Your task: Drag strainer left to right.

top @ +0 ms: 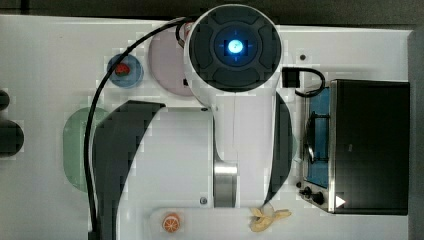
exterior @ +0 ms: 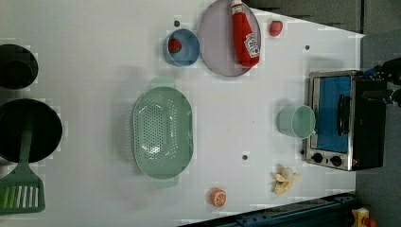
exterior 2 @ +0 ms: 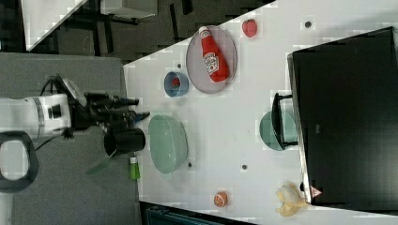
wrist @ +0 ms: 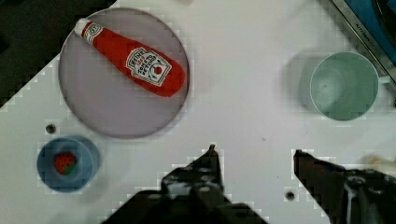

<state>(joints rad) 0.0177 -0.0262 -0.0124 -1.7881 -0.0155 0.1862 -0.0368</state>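
Lying on the white table [exterior: 94, 71] is one pale mint-green oval plastic strainer [exterior: 162, 134], well apart from the single toaster oven [exterior: 343, 120]. The black gripper [wrist: 254, 161] is being held wide open, nothing being gripped or touched.

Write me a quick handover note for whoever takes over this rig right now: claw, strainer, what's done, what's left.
Claw: open, holding nothing, above bare table between the plate with the ketchup bottle and the green cup.
Strainer: upright on the table, in the left view's centre-left, right of the black pans; plate, blue bowl and toaster oven lie further right.
Done: nothing visible; strainer untouched.
Left: reach the strainer, hook its rim, drag it toward the left view's right.
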